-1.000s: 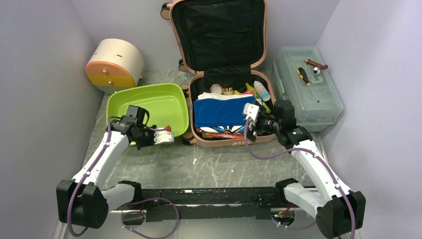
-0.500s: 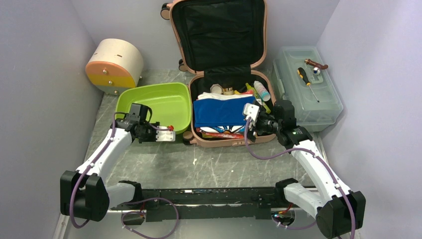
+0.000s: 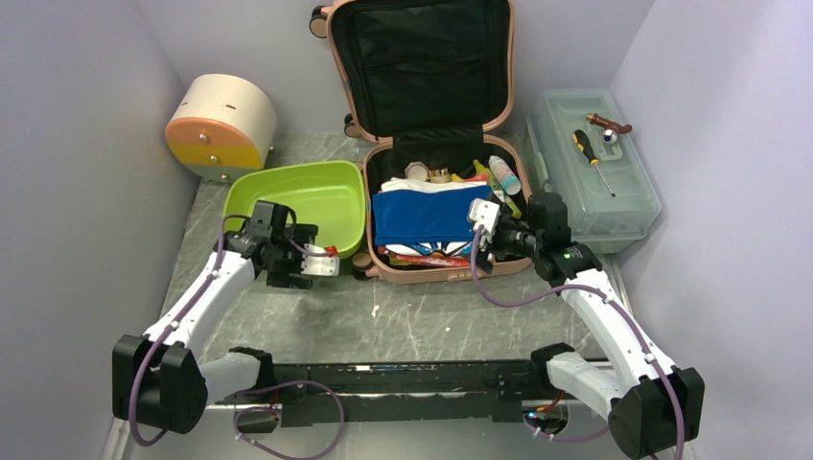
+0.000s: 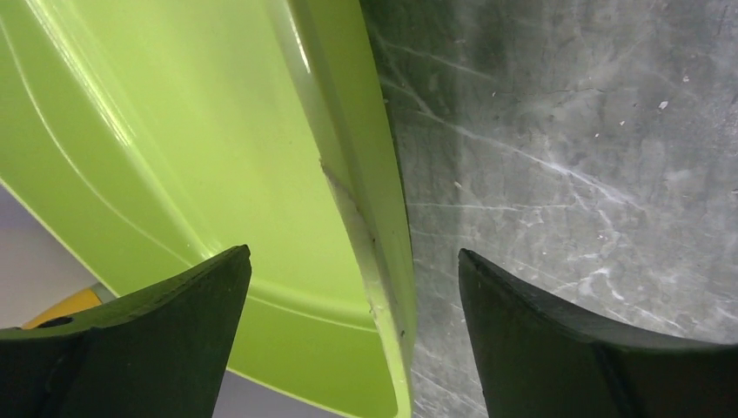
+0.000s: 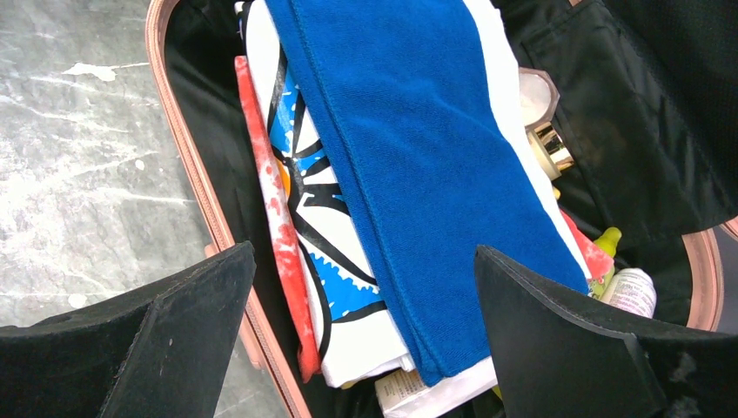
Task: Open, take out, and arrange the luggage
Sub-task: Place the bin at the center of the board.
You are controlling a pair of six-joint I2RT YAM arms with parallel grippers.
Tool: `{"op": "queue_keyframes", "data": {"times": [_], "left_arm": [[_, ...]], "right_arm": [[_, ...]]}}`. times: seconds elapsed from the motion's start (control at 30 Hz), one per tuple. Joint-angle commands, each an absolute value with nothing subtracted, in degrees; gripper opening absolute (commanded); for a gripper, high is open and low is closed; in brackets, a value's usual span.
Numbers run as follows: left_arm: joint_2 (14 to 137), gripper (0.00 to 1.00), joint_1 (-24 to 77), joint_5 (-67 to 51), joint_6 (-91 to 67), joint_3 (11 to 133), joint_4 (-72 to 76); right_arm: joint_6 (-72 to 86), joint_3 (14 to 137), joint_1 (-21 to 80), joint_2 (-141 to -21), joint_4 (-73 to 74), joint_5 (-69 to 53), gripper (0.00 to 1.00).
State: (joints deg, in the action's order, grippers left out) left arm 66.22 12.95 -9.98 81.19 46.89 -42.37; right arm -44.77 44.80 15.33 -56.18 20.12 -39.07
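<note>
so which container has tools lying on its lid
The translucent grey-green toolbox right of the luggage; a screwdriver lies on its shut lid. The others carry none.

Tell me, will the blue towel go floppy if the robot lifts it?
Probably floppy: the blue towel is soft folded cloth, so it would likely sag and unfold. It looks light. Its fuzzy weave should grip well.
</note>
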Motion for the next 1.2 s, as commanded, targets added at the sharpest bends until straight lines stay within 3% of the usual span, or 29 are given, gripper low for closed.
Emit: {"op": "queue_keyframes", "data": {"times": [0.0, 0.33, 0.5, 0.57, 0.63, 0.67, 0.8, 0.93, 1.17], "left_arm": [[63.07, 0.99, 13.10, -9.79, 79.23, 49.06, -43.81], [59.66, 1.00, 13.10, -22.72, 57.41, 60.26, -50.73], [61.41, 0.99, 13.10, -23.74, 36.80, 63.81, -41.96], [63.15, 0.95, 12.95, -21.07, 29.54, 65.83, -41.01], [65.48, 0.81, 12.83, -19.31, 25.18, 68.38, -42.88], [66.57, 0.81, 12.79, -18.07, 23.80, 69.77, -44.96], [68.43, 0.99, 11.85, -14.66, 20.23, 71.08, -44.29], [67.94, 0.99, 9.11, -15.88, 18.02, 70.65, -42.21], [74.00, 0.99, 8.70, -17.90, 22.08, 76.99, -43.22]], "right_arm": [[-44.74, 45.02, 15.07, -56.16, 19.68, -40.87, 1.00], [-43.94, 45.91, 17.66, -57.12, 15.35, -38.49, 1.00], [-50.99, 49.17, 25.07, -61.61, 12.19, -34.25, 1.00], [-52.87, 50.32, 26.59, -64.29, 9.43, -35.43, 1.00], [-53.04, 52.44, 28.57, -67.61, 6.87, -35.30, 1.00], [-52.82, 53.66, 29.63, -69.45, 5.90, -34.92, 1.00], [-53.66, 60.68, 35.18, -77.50, 7.32, -32.54, 1.00], [-52.82, 65.16, 40.38, -83.55, 6.54, -26.80, 1.00], [-51.29, 61.13, 43.63, -87.67, -1.68, -17.69, 0.99]]}}
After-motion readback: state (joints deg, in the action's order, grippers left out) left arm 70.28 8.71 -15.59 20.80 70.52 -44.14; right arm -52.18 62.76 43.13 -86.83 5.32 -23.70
